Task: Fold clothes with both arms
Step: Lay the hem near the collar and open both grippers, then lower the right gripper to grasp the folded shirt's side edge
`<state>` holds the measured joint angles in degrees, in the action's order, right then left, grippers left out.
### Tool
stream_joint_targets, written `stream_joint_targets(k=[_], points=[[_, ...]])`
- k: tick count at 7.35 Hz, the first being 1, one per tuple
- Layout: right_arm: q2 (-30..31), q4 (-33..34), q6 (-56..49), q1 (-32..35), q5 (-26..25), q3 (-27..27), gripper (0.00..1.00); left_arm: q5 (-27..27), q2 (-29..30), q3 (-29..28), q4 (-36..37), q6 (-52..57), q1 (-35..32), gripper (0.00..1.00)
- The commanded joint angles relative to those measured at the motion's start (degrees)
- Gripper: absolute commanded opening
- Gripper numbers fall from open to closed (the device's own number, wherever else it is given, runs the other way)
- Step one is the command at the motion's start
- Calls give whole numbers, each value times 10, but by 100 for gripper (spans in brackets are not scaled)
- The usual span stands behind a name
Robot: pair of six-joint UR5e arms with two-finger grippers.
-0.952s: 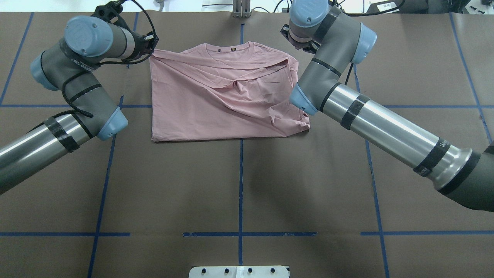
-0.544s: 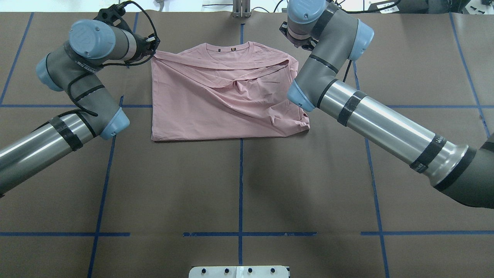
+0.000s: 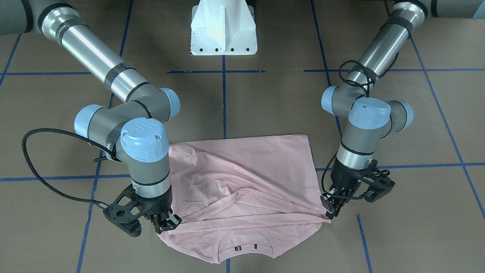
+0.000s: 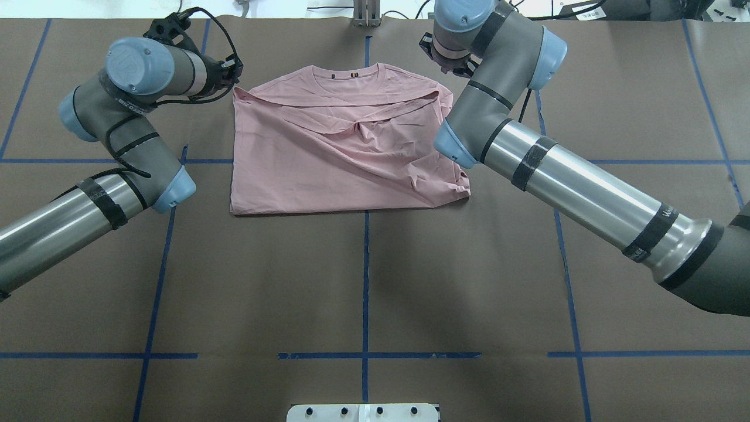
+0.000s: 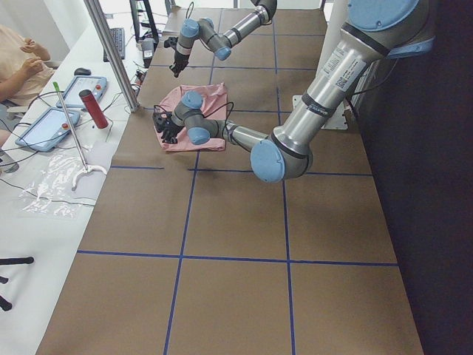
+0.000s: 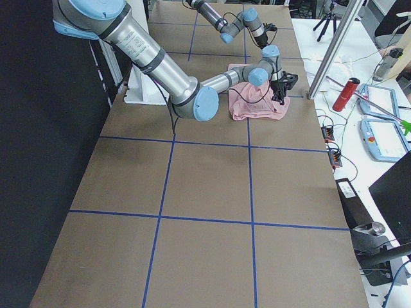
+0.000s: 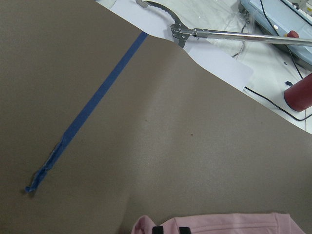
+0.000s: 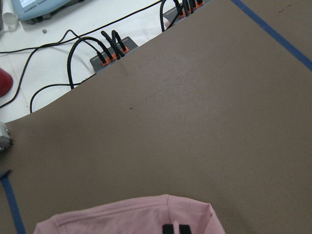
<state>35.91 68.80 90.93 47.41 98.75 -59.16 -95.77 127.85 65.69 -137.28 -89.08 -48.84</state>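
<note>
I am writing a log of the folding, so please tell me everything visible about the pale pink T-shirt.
The pale pink T-shirt, of soft, thin-looking cloth, lies folded in half on the brown paper-covered table, ribbed round neck away from the robot, fold edge toward it. Diagonal creases cross the top layer, and it bunches at the near right corner. The left black claw and right black claw appear to pinch its two neck-side corners.

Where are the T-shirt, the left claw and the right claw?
T-shirt [image 4: 293, 176]: overhead view, flat lower body.
Left claw [image 3: 329, 211]: front-facing view, between fingertips.
Right claw [image 3: 169, 223]: front-facing view, between fingertips.
</note>
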Motion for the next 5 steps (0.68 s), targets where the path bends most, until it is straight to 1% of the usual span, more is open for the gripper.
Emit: stream_joint_targets(k=[1, 2, 3, 4, 5], points=[[96, -1, 8, -13, 48, -149, 54, -6, -20, 44, -25, -1, -6, 32], [164, -2, 40, -49, 54, -233, 64, -8, -36, 71, -26, -2, -6, 32], [209, -1, 83, -70, 57, -285, 64, -39, -44, 74, -27, -2, -7, 32], [249, -1, 93, -94, 57, -328, 68, -42, -46, 73, -27, 0, -6, 31], [266, 3, 118, -105, 57, -353, 71, -42, -46, 74, -28, -2, -6, 32]])
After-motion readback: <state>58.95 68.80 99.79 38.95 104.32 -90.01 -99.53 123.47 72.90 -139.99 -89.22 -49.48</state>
